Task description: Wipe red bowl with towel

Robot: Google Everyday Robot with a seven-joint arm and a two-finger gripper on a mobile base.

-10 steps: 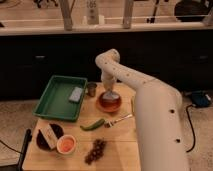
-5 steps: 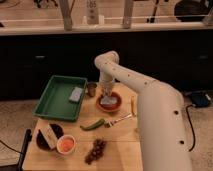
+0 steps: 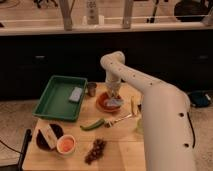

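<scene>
The gripper (image 3: 114,94) was positioned directly above the red bowl (image 3: 102,104), at the far side of the wooden table (image 3: 120,146). The towel (image 3: 116,103) lay in the bowl's right half, beneath the gripper. Whether the gripper clasped the towel could not be determined. A metal cup (image 3: 91,89) stood just left of the bowl, beside the green tray (image 3: 52,102).

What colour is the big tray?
Green. The camera view shows the flat rectangular green tray; the pincer is over the shallow red-orange bowl.
</scene>
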